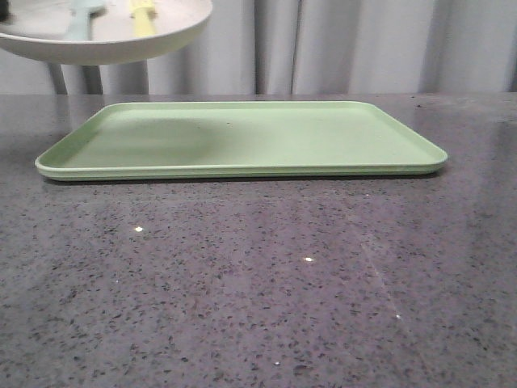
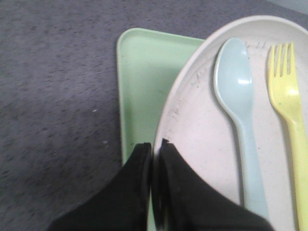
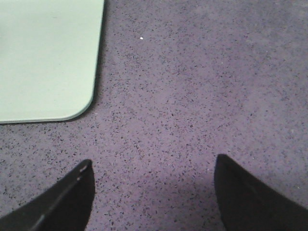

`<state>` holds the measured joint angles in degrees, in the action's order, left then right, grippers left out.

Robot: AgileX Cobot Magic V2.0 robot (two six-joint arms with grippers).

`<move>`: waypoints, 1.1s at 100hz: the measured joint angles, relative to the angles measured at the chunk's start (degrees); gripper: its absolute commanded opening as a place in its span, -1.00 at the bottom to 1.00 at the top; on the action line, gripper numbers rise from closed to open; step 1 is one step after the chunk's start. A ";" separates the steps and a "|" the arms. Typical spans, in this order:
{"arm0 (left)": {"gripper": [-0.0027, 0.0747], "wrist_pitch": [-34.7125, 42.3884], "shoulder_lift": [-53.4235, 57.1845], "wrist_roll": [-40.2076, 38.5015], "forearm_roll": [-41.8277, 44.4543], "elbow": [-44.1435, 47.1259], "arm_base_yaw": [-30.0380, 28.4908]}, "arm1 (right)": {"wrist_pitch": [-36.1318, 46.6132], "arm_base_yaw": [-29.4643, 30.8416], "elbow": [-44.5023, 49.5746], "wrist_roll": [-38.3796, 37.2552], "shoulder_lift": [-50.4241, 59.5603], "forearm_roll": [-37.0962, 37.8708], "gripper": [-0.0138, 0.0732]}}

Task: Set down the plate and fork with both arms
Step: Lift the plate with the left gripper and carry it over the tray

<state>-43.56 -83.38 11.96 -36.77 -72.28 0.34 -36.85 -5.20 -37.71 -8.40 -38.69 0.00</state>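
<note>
Plate [image 1: 105,40] held aloft, upper left of the front view, well above the green tray [image 1: 242,141], which lies flat on the speckled grey table [image 1: 258,291]. Plate's shadow falls on the tray's left part. Nothing rests on the tray yet.

Left wrist view: the left gripper [image 2: 156,144] has its two dark fingers [image 2: 137,183] pressed together on the plate's rim, one finger on each face of the edge. Clamped on the plate, then. Below the plate, a corner of the tray shows toward the upper left of the frame.

On the plate: the yellow fork [image 2: 291,120] lies at the right edge of that frame, tines toward the top. Just beside it, to its left, a pale blue spoon [image 2: 236,106], bowl up, not touching the fork as far as I can tell. In the front view both show only as stubs at the top edge, above the plate's rim.

Right wrist view: the right gripper [image 3: 154,187] hangs over bare table, fingers spread wide apart, holding nothing. A rounded tray corner sits in the upper left of that frame.

Progress, by my reading: plate is lifted and over the tray's left end, but not set down. Fork rides on the plate, untouched by either arm. Left to do: lower the plate, then place the fork, likely the idle right arm's job.
</note>
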 measured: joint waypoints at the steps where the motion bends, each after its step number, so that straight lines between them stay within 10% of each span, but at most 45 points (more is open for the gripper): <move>1: -0.99 0.16 -0.71 -0.02 0.00 -0.31 0.32 | 0.00 0.00 0.00 0.00 0.00 0.00 0.53; 72: -0.96 4.99 -22.82 -2.17 -2.03 -11.61 14.52 | -0.10 0.00 0.00 0.00 0.00 0.00 0.53; 110: -0.26 5.48 -23.38 -2.51 -1.78 -11.82 14.52 | -0.10 0.00 0.00 0.00 0.00 0.00 0.53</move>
<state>-38.08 -106.76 9.45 -38.55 -84.10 14.85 -36.95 -5.20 -37.71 -8.40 -38.69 0.00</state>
